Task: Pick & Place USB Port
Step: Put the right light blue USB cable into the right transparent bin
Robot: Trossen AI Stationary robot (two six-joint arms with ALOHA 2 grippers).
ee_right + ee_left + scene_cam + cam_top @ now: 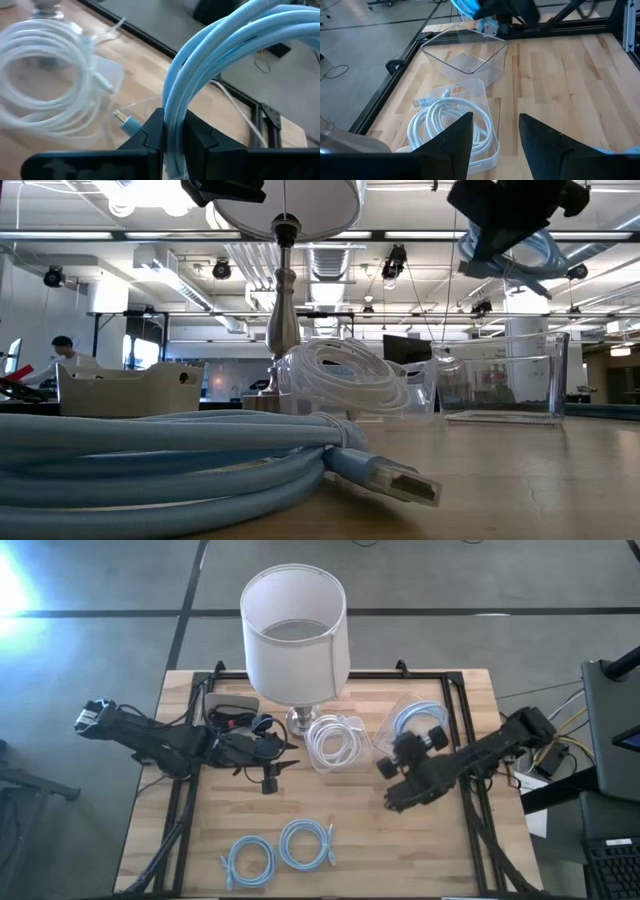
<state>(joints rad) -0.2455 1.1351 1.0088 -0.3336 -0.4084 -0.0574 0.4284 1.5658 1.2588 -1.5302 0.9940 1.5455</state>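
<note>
A coiled blue USB cable (220, 55) is held clamped in the R gripper (172, 142), raised above the clear bin (465, 57), poss. just over its rim. L gripper (495, 137) is held apart, empty, near the white cable (445, 122).

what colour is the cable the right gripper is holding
Light blue cable, pinched in the right gripper; the right wrist view shows it best.

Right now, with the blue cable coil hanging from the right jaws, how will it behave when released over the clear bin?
The blue cable coil droops in loose loops from the right gripper, so it is probably floppy and light. It may spring wider on landing. Its free plug could catch the clear bin's rim.
</note>
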